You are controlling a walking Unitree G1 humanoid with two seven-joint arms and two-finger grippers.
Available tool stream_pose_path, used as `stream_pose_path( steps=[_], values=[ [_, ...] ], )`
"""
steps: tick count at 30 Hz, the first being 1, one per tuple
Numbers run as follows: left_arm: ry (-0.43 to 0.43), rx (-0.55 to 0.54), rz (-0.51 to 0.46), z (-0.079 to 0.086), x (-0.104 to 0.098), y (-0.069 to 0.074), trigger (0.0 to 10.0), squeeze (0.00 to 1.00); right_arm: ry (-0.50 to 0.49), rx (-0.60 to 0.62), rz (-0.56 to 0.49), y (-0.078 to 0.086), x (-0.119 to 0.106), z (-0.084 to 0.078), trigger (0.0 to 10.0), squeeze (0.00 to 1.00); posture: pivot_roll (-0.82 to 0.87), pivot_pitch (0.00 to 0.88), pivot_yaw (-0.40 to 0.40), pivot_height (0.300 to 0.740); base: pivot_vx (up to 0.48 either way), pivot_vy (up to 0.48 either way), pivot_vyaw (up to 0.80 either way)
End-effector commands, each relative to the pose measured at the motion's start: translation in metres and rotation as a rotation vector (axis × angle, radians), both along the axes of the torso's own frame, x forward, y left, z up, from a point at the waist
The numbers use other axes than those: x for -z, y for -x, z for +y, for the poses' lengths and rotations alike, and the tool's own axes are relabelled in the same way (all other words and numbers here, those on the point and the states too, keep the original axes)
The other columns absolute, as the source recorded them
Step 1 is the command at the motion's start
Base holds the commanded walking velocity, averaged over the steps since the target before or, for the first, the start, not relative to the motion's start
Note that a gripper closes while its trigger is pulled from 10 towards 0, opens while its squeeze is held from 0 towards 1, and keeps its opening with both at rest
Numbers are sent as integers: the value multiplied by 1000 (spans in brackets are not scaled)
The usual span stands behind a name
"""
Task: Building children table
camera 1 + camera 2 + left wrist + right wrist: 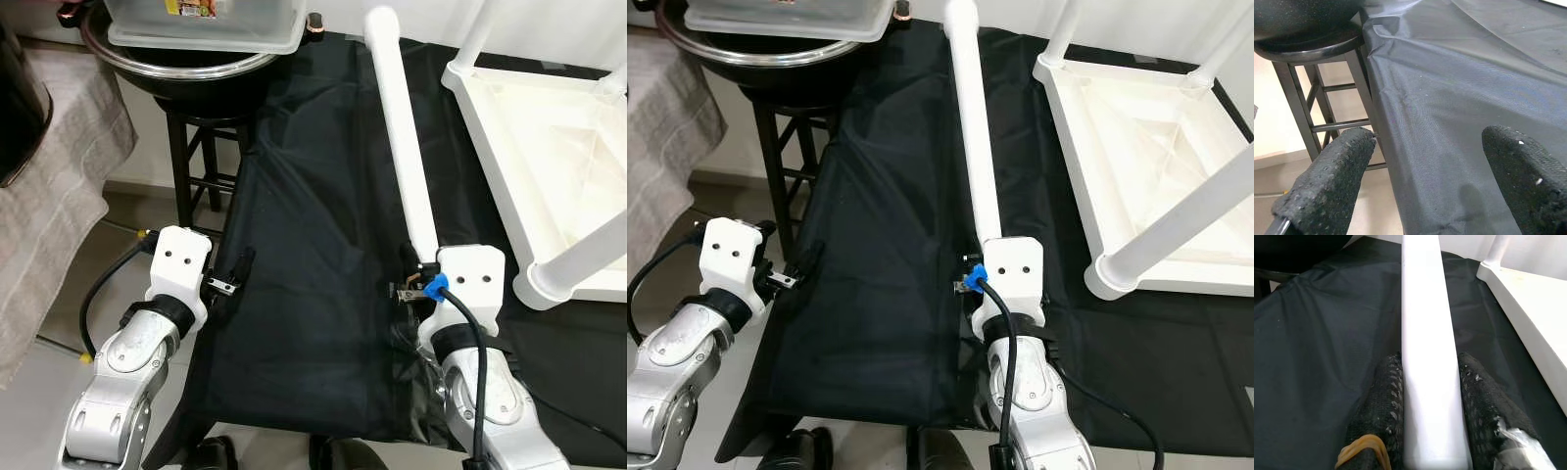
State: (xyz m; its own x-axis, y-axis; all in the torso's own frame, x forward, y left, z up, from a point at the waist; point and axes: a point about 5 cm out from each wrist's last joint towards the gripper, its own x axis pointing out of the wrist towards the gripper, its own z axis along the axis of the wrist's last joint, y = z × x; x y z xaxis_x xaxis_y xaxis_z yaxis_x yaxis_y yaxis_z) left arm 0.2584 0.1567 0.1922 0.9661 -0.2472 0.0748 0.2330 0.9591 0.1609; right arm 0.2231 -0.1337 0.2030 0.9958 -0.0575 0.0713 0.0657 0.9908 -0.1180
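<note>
A long white table leg (404,137) is held lengthwise above the black cloth (313,245), reaching away from me. My right gripper (1431,396) is shut on its near end, one black finger on each side. The white children's tabletop (549,147) lies upside down at the right, with fitted legs (578,262) sticking up. My left gripper (1425,161) is open over the cloth's left edge with nothing between its fingers.
A black wooden stool (201,157) stands at the back left, carrying a large dark bowl (186,59) with a clear plastic box (211,24) on top. A grey cloth (54,186) hangs at the far left. Pale floor (39,392) lies below it.
</note>
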Motion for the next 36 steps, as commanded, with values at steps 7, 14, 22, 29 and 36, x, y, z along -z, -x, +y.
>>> stream_pose_path(
  steps=[7,14,22,29,36],
  values=[
    [-9,22,31,0,9,0,10000,0,-17,139,81,6,11,-12,0,0,83,162,-73,740,0,0,0],
    [-17,23,30,1,9,-2,10000,0,-134,205,234,17,27,-3,0,0,90,168,-69,740,0,0,0],
    [-21,19,34,2,11,-2,10000,0,-114,222,252,18,30,-4,10000,78,91,175,-68,740,0,0,0],
    [-25,16,33,3,12,-2,10000,0,-114,190,233,15,24,-1,10000,1000,91,176,-69,740,0,0,0],
    [-27,14,36,4,13,-1,10000,0,-51,188,68,3,-2,1,10000,0,88,178,-70,740,0,0,0]
  ],
)
